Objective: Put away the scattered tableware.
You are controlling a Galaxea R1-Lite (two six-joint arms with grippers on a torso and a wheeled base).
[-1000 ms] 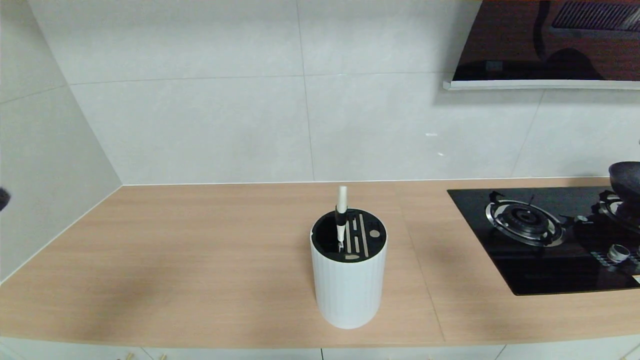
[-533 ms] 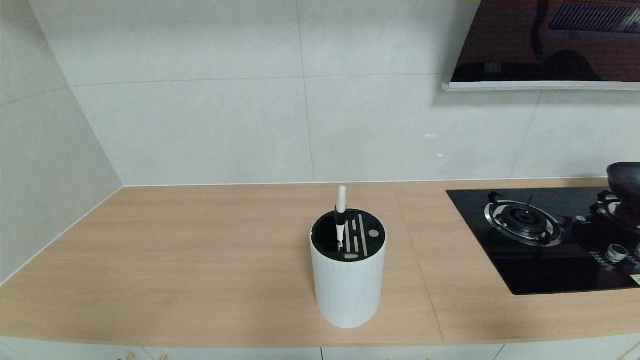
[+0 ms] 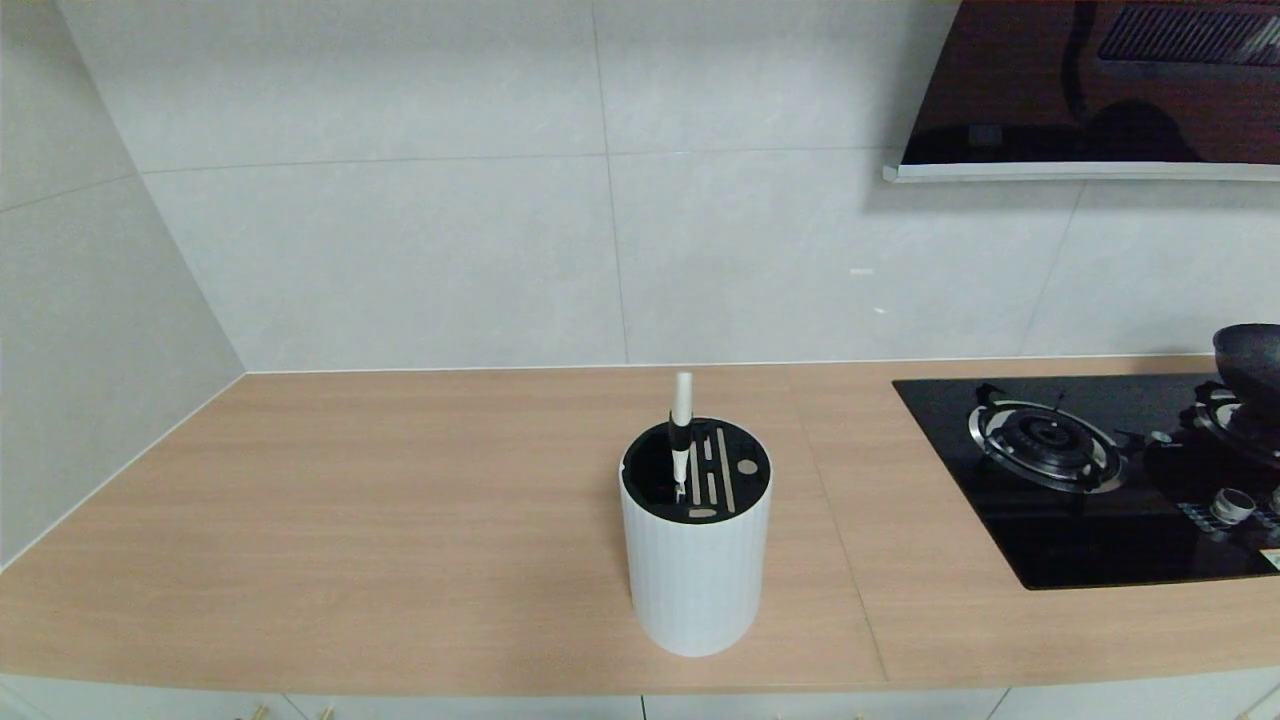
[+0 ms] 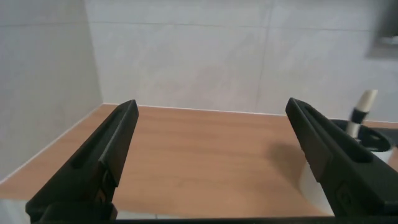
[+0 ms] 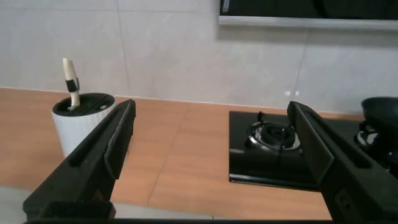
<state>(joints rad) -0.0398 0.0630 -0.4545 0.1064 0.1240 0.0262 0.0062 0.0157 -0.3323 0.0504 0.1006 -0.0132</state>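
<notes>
A white ribbed cylindrical utensil holder (image 3: 696, 560) with a black slotted top stands upright near the front middle of the wooden counter (image 3: 400, 520). One utensil with a cream and black handle (image 3: 682, 420) stands upright in it. In the left wrist view my left gripper (image 4: 211, 118) is open and empty, held off the counter's front edge, with the holder (image 4: 373, 140) off to one side. In the right wrist view my right gripper (image 5: 211, 118) is open and empty, back from the counter, facing the counter and the hob, with the holder (image 5: 79, 121) and the utensil handle (image 5: 72, 79) off to the left.
A black glass gas hob (image 3: 1090, 470) with burners and knobs takes up the counter's right part, with a dark pot (image 3: 1250, 355) on its far burner. A dark range hood (image 3: 1090, 90) hangs above it. Tiled walls close the back and left.
A dark shape at the head view's left edge one second ago has gone out of sight. The head view shifted slightly. The holder and utensil have not moved.
</notes>
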